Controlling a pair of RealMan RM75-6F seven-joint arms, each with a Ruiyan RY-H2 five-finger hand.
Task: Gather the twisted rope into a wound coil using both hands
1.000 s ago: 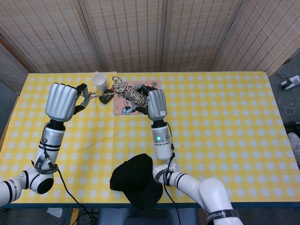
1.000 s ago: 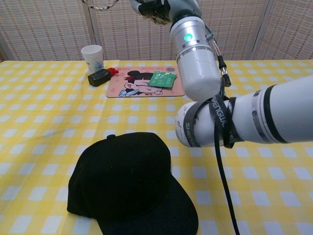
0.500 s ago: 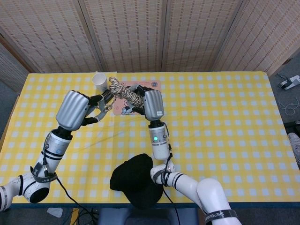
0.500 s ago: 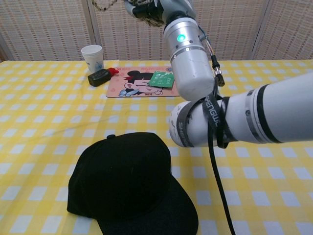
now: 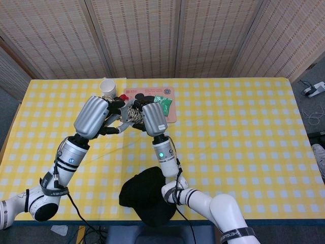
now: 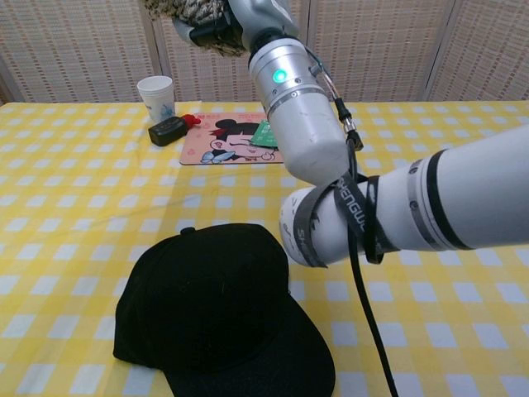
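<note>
1. Two silver robot hands meet above the rear left part of the yellow-and-white checked desk (image 5: 244, 132), with the beige twisted rope (image 5: 133, 115) bunched between them.
2. Left hand (image 5: 97, 116) grips the bundle from one side, its dark fingers (image 5: 116, 105) curled onto it.
3. Right hand (image 5: 152, 118) holds the opposite side.
4. White paper cup (image 5: 107, 88) stands near the rear edge, beside a pink cartoon mat (image 6: 216, 143).
5. Black cap (image 6: 216, 306) lies at the front edge.
</note>
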